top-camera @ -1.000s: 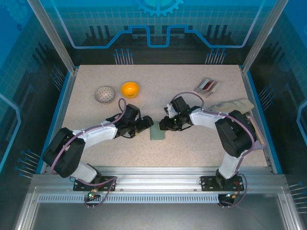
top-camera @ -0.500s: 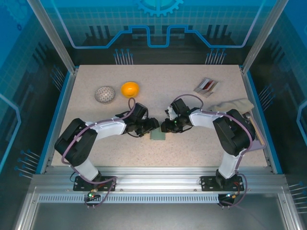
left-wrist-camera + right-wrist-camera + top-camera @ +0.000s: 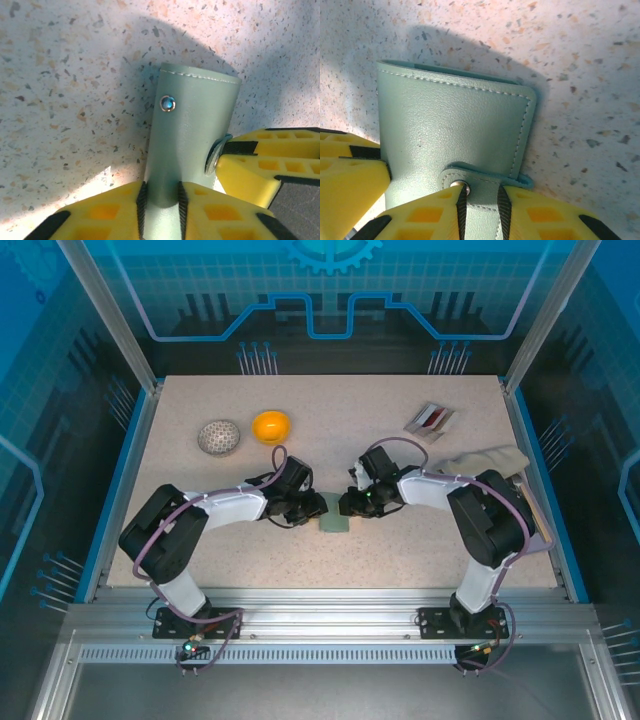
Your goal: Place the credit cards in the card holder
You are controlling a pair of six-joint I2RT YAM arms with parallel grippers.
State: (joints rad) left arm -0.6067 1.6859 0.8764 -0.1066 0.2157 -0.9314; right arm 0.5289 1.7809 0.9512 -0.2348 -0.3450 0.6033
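holder point(image 3: 334, 524): table point(image 3: 400, 552) centre, nearer front edge | my left gripper point(image 3: 160, 200) pinching its folded side, my right gripper point(image 3: 480, 205) pinching snap tab point(image 3: 487, 176) | feel: light, soft, floppy, so take edges and peel gently | cards point(image 3: 430, 419): far-right corner, thin, probably slick

The left arm point(image 3: 215, 508) and right arm point(image 3: 440, 486) have white link shells, black joints and looping purple-grey cables point(image 3: 396, 443). The left end effector point(image 3: 160, 200) and right end effector point(image 3: 480, 206) have yellow, honeycomb-celled fingers point(image 3: 100, 216) with ribbed black pads point(image 3: 141, 201).
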